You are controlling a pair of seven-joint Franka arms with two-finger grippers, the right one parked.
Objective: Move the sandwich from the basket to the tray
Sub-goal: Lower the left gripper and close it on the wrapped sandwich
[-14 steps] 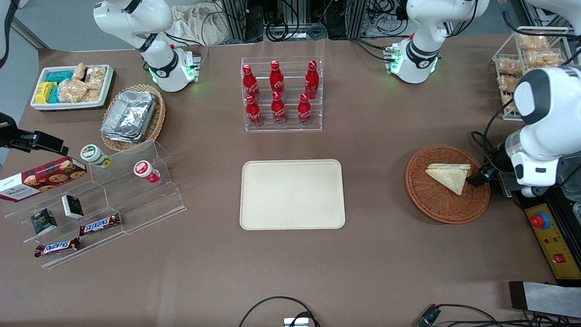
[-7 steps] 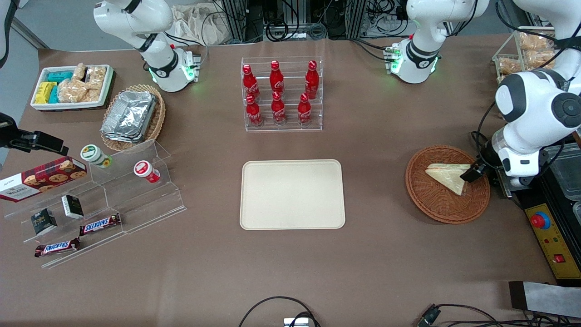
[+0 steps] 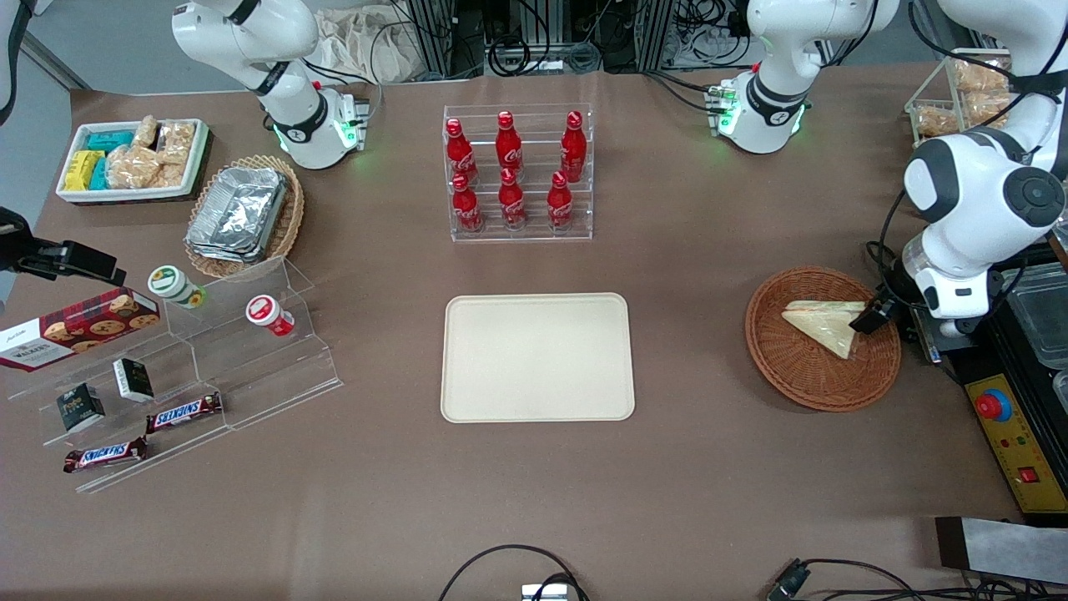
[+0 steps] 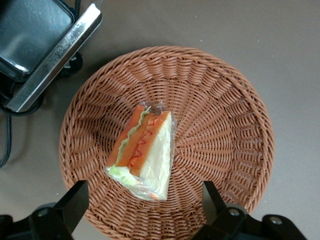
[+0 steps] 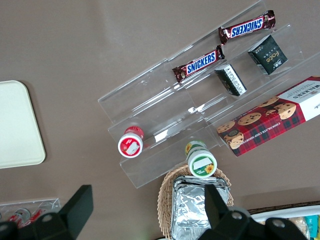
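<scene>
The sandwich [image 3: 826,324], a wrapped white-bread wedge with orange and green filling, lies in the round reddish-brown wicker basket [image 3: 793,367] toward the working arm's end of the table. In the left wrist view the sandwich [image 4: 145,152] lies in the middle of the basket [image 4: 220,125]. My gripper [image 3: 878,317] hangs above the basket's rim at the sandwich's end. In the left wrist view the gripper [image 4: 145,202] is open and empty, its fingers [image 4: 75,200] spread wider than the sandwich. The cream-beige tray [image 3: 537,357] lies empty at the table's middle.
A clear rack of red bottles [image 3: 513,171] stands farther from the camera than the tray. A black and yellow control box [image 3: 1014,434] and dark containers [image 3: 1035,313] sit beside the basket. Snack racks [image 3: 175,376], a foil-container basket [image 3: 242,215] and a white bin [image 3: 133,159] lie toward the parked arm's end.
The left arm's upper joints have swung, lowering the gripper. The gripper has shifted slightly over the basket's rim. The sandwich has not moved.
</scene>
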